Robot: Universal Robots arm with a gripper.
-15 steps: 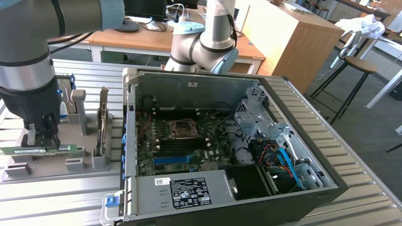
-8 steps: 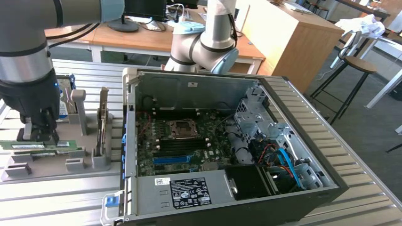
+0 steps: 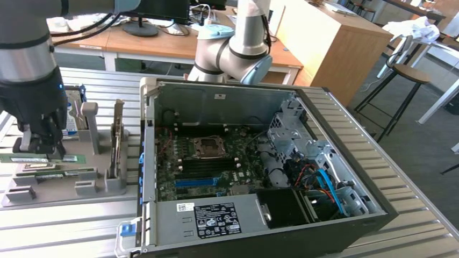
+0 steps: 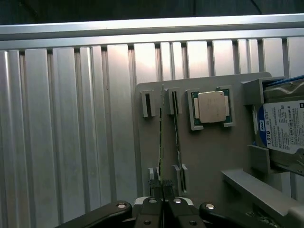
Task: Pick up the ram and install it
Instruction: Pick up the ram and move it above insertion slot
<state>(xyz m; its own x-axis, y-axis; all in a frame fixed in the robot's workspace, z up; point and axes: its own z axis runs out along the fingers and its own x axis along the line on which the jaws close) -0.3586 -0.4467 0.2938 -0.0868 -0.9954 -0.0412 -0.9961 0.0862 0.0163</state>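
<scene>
Gripper (image 3: 41,152) is pinched shut on the long thin green ram stick (image 3: 75,158), just beside the open black metal computer box (image 3: 380,212), so putting it in looks left to do.

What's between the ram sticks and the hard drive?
The square silver processor, seated in its own pocket of the grey holder, apart from both. The wrist view shows it.
</scene>
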